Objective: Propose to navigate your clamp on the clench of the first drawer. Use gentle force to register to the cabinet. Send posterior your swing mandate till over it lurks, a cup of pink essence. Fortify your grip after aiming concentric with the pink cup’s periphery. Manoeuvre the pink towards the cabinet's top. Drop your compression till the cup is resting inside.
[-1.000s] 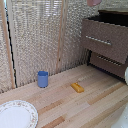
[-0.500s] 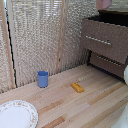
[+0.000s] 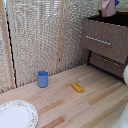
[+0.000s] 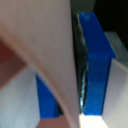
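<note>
- My jaws (image 4: 75,75): wrist view is a close blur. One blue finger pad (image 4: 95,65) sits pressed against the pale pink wall of the pink cup (image 4: 40,45), a second blue pad shows on the wall's other side. So I'm clamped on the cup's rim wall.
- Exterior view: pink cup (image 3: 108,8) is at 1 o'clock, right at the frame's upper edge, above the open first drawer. Its upper part is cut off; a bit of blue from my jaws shows just beside it at the edge. Can't tell if the cup's base touches the drawer's bottom or hangs just clear.
- My arm: only a white rounded piece (image 3: 125,75) at the 3 o'clock edge, rest out of frame.
- Cabinet is cropped on the exterior view's right. First drawer (image 3: 102,39) front is visible with its silver handle (image 3: 98,40); it's pulled out. A lower drawer (image 3: 110,64) shows below it, partly cut off.
- Counter (image 3: 85,107): light wood planks. Blue mug (image 3: 43,79) at 9 o'clock, upright. Small orange block (image 3: 77,87) near centre, well apart from the mug. Patterned plate (image 3: 15,115) at 7 o'clock, cut off by the frame.
- Room: beige slatted blind (image 3: 40,35) behind the counter, wooden post at the left edge.
</note>
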{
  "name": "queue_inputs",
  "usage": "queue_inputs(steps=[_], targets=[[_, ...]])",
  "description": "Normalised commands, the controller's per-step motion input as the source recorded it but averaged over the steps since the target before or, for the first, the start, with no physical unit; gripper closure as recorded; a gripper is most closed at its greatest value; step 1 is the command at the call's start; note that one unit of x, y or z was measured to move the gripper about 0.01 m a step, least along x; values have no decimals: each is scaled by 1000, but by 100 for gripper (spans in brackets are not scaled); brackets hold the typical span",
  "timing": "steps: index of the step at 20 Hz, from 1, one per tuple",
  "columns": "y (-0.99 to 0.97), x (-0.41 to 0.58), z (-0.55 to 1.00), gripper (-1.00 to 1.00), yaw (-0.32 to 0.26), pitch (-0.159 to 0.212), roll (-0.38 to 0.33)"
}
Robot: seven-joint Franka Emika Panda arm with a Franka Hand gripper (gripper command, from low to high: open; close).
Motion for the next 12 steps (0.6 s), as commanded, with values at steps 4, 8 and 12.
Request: queue_inputs(steps=[4,8,12], targets=[[-366,-34,-444,-100,-33,13,3],[0,25,431,-100,-23,15,52],[0,172,914,-100,5,33,85]])
